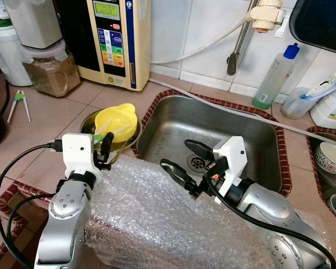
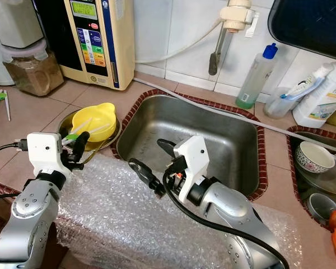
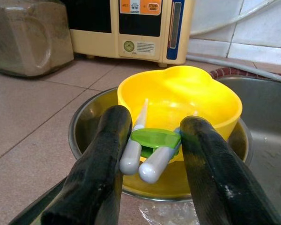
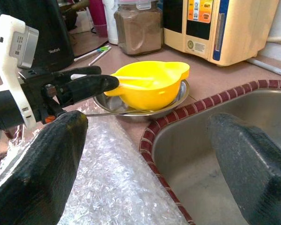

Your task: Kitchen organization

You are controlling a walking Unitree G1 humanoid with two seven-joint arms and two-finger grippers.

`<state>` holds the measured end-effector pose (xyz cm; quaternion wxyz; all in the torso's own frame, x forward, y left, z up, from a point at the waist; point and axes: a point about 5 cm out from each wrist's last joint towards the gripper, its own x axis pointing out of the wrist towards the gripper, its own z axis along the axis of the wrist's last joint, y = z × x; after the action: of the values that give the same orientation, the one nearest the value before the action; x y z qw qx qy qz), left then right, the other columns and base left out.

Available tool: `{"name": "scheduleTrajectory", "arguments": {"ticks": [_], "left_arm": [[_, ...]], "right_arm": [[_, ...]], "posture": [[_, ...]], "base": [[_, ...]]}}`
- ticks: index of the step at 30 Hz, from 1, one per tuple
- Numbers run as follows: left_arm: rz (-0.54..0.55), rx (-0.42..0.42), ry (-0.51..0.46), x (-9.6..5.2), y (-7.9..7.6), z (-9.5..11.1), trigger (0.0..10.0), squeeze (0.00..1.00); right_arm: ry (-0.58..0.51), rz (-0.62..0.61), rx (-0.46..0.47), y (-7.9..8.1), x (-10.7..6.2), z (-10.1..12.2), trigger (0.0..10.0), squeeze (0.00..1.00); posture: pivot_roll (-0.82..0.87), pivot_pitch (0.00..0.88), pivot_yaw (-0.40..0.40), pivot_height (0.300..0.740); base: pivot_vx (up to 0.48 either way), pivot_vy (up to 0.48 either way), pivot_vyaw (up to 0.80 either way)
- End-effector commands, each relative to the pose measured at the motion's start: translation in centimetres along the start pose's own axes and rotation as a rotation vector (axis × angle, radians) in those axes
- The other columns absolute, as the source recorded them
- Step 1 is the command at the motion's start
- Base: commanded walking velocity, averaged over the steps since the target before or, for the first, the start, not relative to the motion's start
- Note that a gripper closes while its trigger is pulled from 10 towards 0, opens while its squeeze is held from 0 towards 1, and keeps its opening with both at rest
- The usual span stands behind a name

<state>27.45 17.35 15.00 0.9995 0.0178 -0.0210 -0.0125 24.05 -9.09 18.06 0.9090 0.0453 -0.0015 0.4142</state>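
Note:
A yellow bowl point(image 1: 117, 119) sits inside a steel bowl point(image 1: 88, 119) on the tiled counter, left of the sink point(image 1: 252, 131). My left gripper point(image 1: 103, 147) hovers at the near rim of these bowls. It is shut on a pair of white training chopsticks with a green clip point(image 3: 152, 143), whose tips reach into the yellow bowl point(image 3: 178, 93). My right gripper point(image 1: 187, 162) is open over the near left corner of the sink, with nothing between its fingers point(image 4: 42, 164).
Bubble wrap point(image 1: 157, 218) covers the counter's front edge under both arms. A second pair of green-white chopsticks point(image 1: 18, 103) lies far left. A water machine point(image 1: 115, 39) and a jar point(image 1: 50, 70) stand behind. Bottles point(image 1: 274, 78) and a patterned bowl point(image 1: 330, 157) are to the right.

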Motion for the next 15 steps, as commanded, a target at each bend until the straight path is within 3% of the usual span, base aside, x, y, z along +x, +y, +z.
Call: {"name": "scheduleTrajectory", "arguments": {"ticks": [1, 11, 13, 15], "left_arm": [[-0.009, -0.014, -0.001, 0.0, -0.2, 0.2, 0.0, 0.00], [-0.009, -0.022, -0.033, 0.1, -0.2, 1.0, 0.0, 0.00], [-0.032, 0.051, -0.134, 0.1, -0.4, 2.5, 0.0, 0.00], [-0.061, 0.064, -0.189, 0.1, -0.9, 3.5, 0.0, 0.00]], "right_arm": [[-0.003, 0.020, -0.009, 0.2, 0.0, 0.3, 10.0, 0.00], [-0.006, 0.026, 0.001, 0.2, 0.1, 0.2, 10.0, 0.00], [-0.019, 0.010, 0.000, -0.1, 0.2, 0.5, 10.0, 0.00], [-0.034, -0.020, 0.000, -0.6, 0.3, 0.7, 10.0, 0.00]], "posture": [[0.09, 0.082, -0.070, 0.740], [0.09, 0.083, -0.073, 0.740], [0.09, 0.082, -0.073, 0.740], [0.10, 0.083, -0.075, 0.740]], "base": [[0.000, 0.000, 0.00], [0.000, 0.000, 0.00], [0.000, 0.000, 0.00], [0.000, 0.000, 0.00]]}}
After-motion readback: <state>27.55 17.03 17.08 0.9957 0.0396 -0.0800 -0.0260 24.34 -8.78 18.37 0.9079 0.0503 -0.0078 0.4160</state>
